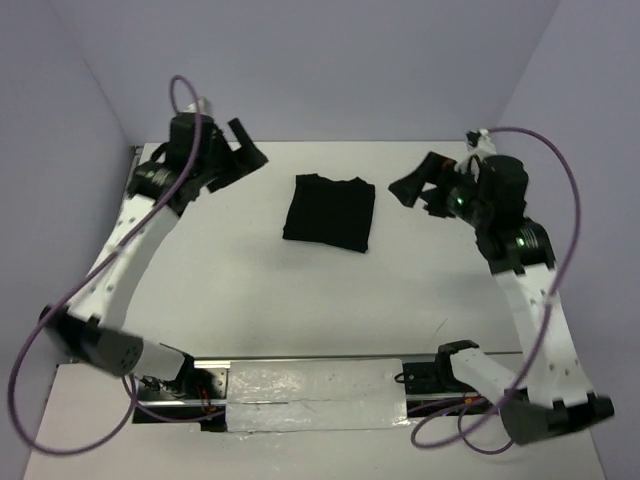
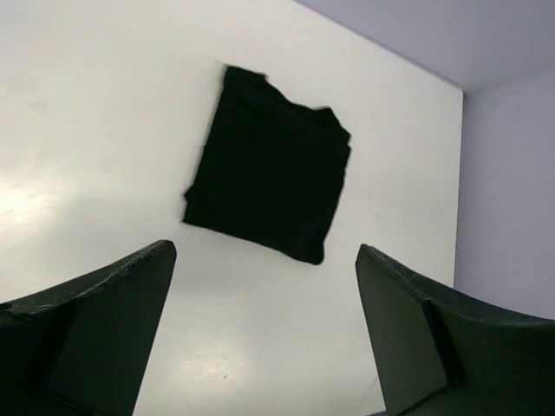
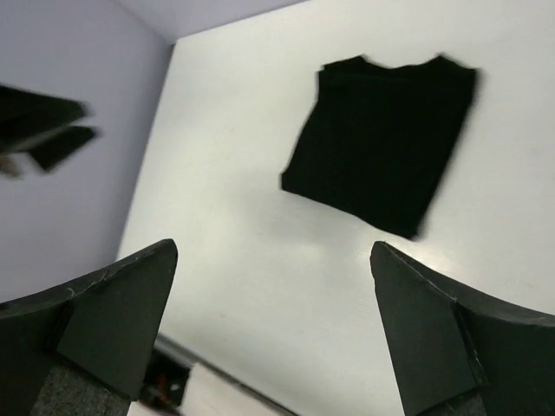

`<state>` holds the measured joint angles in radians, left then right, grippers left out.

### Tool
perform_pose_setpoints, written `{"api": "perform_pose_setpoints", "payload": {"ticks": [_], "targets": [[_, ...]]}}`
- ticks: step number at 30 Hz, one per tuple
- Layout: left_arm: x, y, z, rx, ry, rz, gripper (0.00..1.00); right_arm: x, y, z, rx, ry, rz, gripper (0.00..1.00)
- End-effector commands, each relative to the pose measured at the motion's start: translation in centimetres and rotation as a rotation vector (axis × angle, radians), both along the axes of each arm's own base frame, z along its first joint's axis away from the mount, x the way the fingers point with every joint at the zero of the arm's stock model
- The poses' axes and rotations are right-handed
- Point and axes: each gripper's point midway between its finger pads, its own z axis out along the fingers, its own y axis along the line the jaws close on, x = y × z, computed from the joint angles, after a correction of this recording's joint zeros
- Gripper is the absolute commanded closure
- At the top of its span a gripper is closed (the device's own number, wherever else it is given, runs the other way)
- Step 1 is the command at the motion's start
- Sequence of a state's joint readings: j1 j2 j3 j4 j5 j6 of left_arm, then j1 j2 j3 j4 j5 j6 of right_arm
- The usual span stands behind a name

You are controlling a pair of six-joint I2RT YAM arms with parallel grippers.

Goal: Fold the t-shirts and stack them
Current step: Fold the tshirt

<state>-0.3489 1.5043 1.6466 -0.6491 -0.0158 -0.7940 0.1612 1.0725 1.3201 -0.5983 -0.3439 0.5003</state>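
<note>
Black t-shirt [image 1: 329, 212], folded square

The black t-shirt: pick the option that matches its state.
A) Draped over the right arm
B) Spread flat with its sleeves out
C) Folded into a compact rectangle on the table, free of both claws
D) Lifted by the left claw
C: the t-shirt lies folded as a compact rectangle on the table, while the left claw and the right claw are open and clear of it.

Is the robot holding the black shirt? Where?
No, nothing is held. The left gripper and right gripper are open and empty; the t-shirt lies untouched on the table.
</note>
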Motion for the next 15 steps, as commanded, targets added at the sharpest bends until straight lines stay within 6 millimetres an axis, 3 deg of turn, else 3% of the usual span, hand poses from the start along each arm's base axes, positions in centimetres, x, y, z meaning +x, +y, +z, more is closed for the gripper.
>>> {"api": "perform_pose_setpoints", "payload": {"ticks": [1, 4, 5, 9, 12, 15], "targets": [[-6.8, 7.9, 0.5, 0.189, 0.055, 0.267, 0.00, -5.2, -4.9, -3.6, -0.190, 0.094, -0.166, 0.00], [-11.9, 12.2, 1.9, 0.228, 0.004, 0.386, 0.01, -7.4, -8.1, -3.5, -0.283, 0.069, -0.300, 0.00], [-13.5, 13.7, 1.5, 0.279, 0.017, 0.420, 0.00, -8.4, -9.2, -2.4, -0.283, 0.040, -0.362, 0.00], [-18.3, 17.1, -0.3, 0.370, 0.031, 0.469, 0.00, -10.5, -11.4, -1.5, -0.353, 0.007, -0.446, 0.00], [-20.3, 19.7, -2.2, 0.443, 0.032, 0.552, 0.00, -11.5, -12.3, -2.3, -0.401, -0.018, -0.458, 0.00], [-20.8, 20.6, -3.3, 0.471, -0.003, 0.568, 0.00, -12.3, -12.5, -4.2, -0.418, -0.025, -0.449, 0.00]]}}
